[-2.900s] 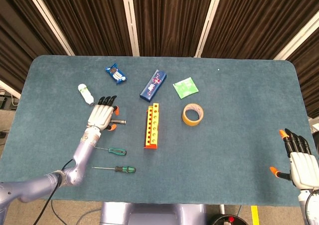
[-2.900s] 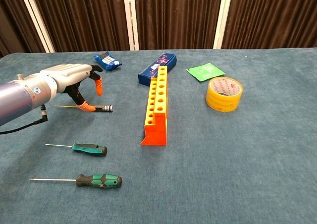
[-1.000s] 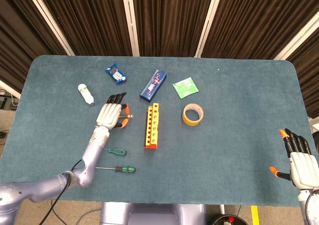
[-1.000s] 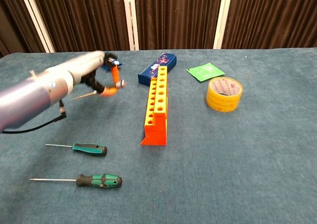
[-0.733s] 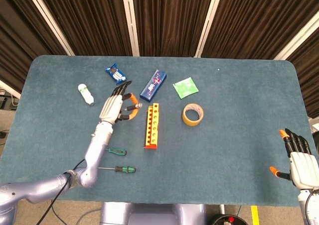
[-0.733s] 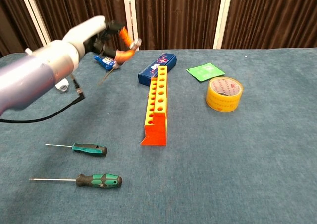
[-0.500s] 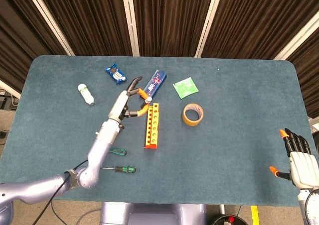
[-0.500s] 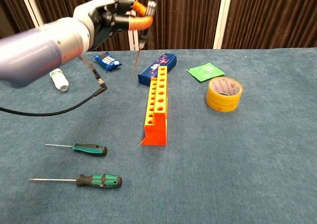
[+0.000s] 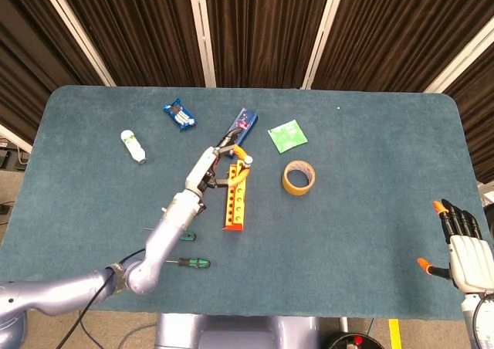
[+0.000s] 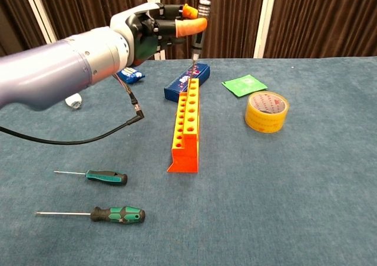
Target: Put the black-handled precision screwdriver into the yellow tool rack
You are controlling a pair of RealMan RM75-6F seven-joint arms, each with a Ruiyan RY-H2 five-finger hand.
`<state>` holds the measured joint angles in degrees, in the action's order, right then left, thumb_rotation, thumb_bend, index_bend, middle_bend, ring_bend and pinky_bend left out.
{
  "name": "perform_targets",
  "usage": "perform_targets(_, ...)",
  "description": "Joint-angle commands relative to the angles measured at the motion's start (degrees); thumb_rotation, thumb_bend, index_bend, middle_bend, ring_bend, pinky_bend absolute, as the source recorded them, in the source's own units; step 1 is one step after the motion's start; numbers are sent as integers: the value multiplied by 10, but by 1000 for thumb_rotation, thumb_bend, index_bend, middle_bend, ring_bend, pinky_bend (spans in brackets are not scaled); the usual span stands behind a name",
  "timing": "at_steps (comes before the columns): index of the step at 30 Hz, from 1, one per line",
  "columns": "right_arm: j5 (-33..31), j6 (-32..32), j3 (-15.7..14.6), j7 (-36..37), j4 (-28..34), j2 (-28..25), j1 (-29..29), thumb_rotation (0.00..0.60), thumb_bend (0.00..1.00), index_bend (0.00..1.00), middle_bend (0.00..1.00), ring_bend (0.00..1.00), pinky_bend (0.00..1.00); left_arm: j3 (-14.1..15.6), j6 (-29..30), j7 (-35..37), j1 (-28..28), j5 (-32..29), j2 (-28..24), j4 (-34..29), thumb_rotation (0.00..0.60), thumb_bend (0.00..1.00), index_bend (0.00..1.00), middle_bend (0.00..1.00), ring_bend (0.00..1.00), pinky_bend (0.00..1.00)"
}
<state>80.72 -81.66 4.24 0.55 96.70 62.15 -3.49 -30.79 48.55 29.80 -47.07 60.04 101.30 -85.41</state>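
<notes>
My left hand (image 10: 154,26) (image 9: 217,162) pinches the black-handled precision screwdriver (image 10: 199,32) between orange fingertips. The tool stands nearly upright, silver cap on top, its thin tip pointing down over the far end of the yellow tool rack (image 10: 187,120) (image 9: 236,194). The rack is a long yellow and orange block with two rows of holes, lying mid-table. In the head view the screwdriver is mostly hidden by the hand. My right hand (image 9: 461,243) hovers above the table's near right edge, fingers spread, holding nothing.
Two green-handled screwdrivers (image 10: 106,176) (image 10: 118,213) lie near the front left. A blue box (image 10: 187,79) sits just behind the rack. A tape roll (image 10: 266,111), a green packet (image 10: 244,85), a snack pack (image 10: 127,73) and a white bottle (image 9: 133,146) are also on the table.
My left hand lifted the black-handled screwdriver off the table, carried it right and up, and turned it from lying flat to upright over the rack's far end. The right hand stayed still.
</notes>
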Motion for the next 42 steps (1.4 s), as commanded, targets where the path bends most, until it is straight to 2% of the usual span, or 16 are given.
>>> perform_targets(1, 0, 0, 0, 1, 0, 0, 0, 600, 27, 0, 0, 0, 0, 10, 14, 17, -2, 24, 13, 12, 600, 362, 621, 14, 0, 0)
perform_targets(8, 0, 0, 0, 3, 1, -1, 1, 600, 27, 0, 0, 0, 0, 24, 31, 30, -4, 55, 19, 28, 600, 362, 625, 17, 0, 1)
perform_targets(17, 0, 0, 0, -1, 2, -1, 0, 600, 26, 0, 0, 0, 0, 34, 35, 42, -5, 66, 16, 42, 600, 362, 626, 18, 0, 4)
perform_targets(42, 2, -1, 0, 1, 1, -1, 0, 600, 27, 0, 0, 0, 0, 38, 28, 60, -27, 62, 26, 66, 600, 361, 628, 21, 0, 14)
